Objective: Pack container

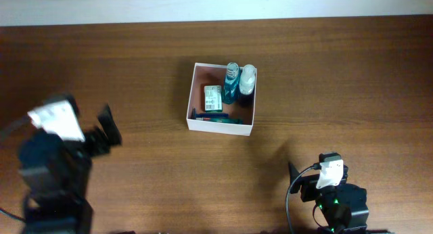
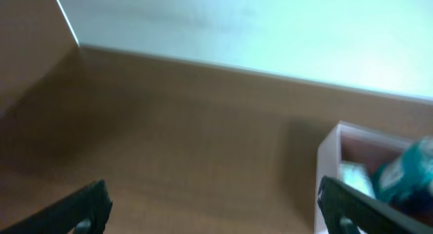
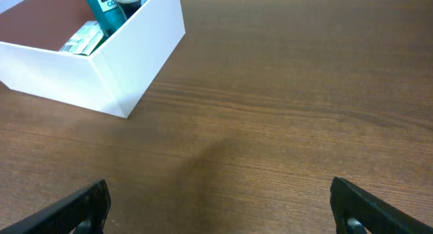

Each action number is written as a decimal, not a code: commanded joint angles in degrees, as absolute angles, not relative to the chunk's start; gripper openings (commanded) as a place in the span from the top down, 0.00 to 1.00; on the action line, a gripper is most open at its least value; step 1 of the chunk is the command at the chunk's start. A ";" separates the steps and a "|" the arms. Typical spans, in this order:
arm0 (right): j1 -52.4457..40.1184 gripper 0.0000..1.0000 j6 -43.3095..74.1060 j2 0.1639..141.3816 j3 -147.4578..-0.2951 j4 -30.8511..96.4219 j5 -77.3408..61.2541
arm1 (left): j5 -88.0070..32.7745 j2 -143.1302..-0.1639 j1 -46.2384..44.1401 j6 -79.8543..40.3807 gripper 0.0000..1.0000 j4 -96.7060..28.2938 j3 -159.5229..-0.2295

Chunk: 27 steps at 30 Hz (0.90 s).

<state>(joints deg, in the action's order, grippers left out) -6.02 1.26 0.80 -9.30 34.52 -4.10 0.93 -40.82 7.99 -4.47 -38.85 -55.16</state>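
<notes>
The container (image 1: 221, 124) is a square white box with a pinkish-brown inside, at the table's middle. It holds two teal bottles (image 1: 232, 84), one with a white cap (image 1: 248, 75), a green-white carton (image 1: 213, 98) and a dark item along its near wall. My left gripper (image 1: 108, 131) is open and empty, well to the left of the box; the box corner (image 2: 329, 159) shows blurred in the left wrist view. My right gripper (image 1: 298, 178) is open and empty near the front right. The box (image 3: 135, 58) lies at the upper left in the right wrist view.
The brown wooden table (image 1: 338, 78) ends at a pale wall strip along the far edge (image 1: 216, 4). Both arm bases stand at the near edge, left (image 1: 51, 186) and right (image 1: 335, 200).
</notes>
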 commanded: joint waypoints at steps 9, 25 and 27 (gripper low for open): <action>-5.54 0.01 1.06 0.21 -8.93 34.46 -4.51 | -0.95 -15.22 8.40 -1.45 0.01 -34.37 -20.45; -5.54 0.01 1.06 0.21 -8.93 34.46 -4.51 | -1.32 -0.34 4.49 -1.48 0.01 -33.21 -8.73; -5.54 0.01 1.06 0.21 -8.93 34.46 -4.51 | -1.32 -0.34 4.38 -1.48 0.01 -33.21 -8.73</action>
<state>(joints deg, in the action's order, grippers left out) -6.02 1.23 0.73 -9.30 34.59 -4.19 -0.32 -0.95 5.02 -2.55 -33.76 -9.17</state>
